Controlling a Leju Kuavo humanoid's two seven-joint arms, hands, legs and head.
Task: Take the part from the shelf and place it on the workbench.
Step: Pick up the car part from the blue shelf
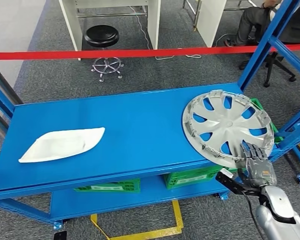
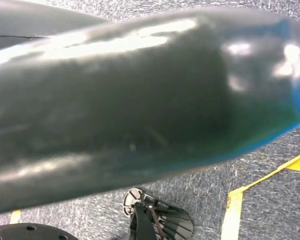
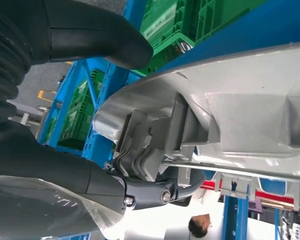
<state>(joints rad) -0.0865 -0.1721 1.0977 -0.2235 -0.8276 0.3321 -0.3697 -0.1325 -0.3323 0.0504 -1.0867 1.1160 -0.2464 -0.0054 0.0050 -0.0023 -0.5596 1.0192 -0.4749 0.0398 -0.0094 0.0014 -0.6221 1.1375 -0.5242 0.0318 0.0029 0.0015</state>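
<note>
Blue shelf (image 1: 133, 125) carried everything. Silver wheel cover (image 1: 227, 125), the part, lay on the shelf's right end, its near rim overhanging the edge, directly at the right hand (image 1: 256, 162). Fingers (image 1: 250, 150) lay over that rim with the thumb under, not yet gripping it. White curved panel (image 1: 61, 144) sat well apart from the fingers. Progress: grasp not yet made, lift not begun; carrying to the table remained.
</note>
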